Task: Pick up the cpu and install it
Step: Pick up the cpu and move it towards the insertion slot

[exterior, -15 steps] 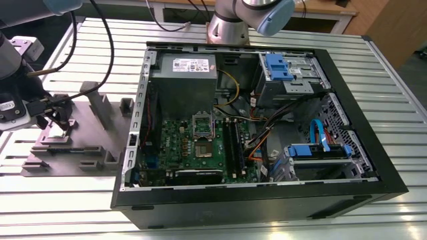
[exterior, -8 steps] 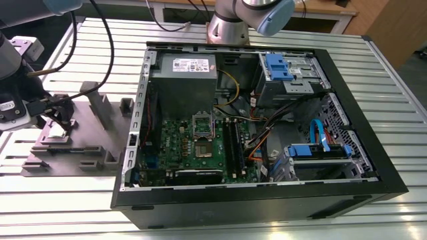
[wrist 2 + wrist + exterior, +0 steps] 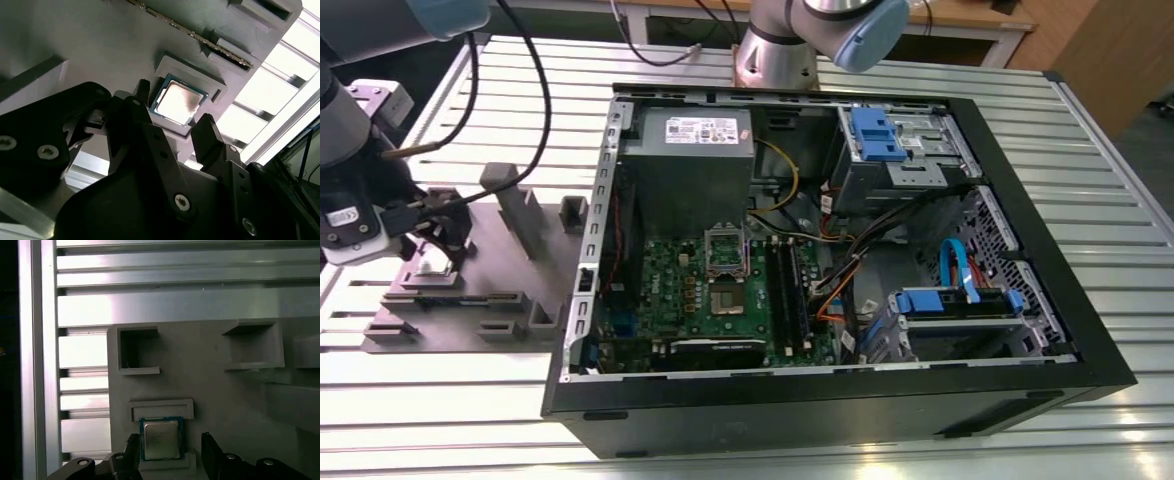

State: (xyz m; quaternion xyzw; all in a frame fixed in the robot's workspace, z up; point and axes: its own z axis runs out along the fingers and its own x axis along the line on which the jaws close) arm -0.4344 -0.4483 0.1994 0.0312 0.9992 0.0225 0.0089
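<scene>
Gripper (image 3: pixel 435 238) hangs low over the grey tray (image 3: pixel 487 300), at the tray's edge on the exterior view's left. The tray sits on the slatted metal table (image 3: pixel 1067 130), near the table's edge on the exterior view's left, just beside the open computer case (image 3: pixel 1014 380).

The cpu (image 3: pixel 179 102) lies flat in a shallow square pocket of the tray, silvery top up, green rim showing around it. The pocket is close to the tray's edge, with the table slats right past it. In the first wrist view the cpu (image 3: pixel 161 439) sits under a raised rectangular lip of the tray (image 3: pixel 210 380).

Jaws are apart. In both wrist views the two black fingers (image 3: pixel 206 131) stand one on each side of the cpu. One fingertip is just beside the chip's edge, and the other is apart from it with bare tray between. Not clamped; the chip is seated in the pocket, not lifted. The two fingers (image 3: pixel 170 446) straddle it.

Inside the case the green motherboard (image 3: pixel 674 285) lies flat on the case floor. Its metal socket frame (image 3: pixel 724 250) is near the board's middle, well apart from the gripper and cpu. Blue drive brackets (image 3: pixel 874 130) sit at the case's far corner.
</scene>
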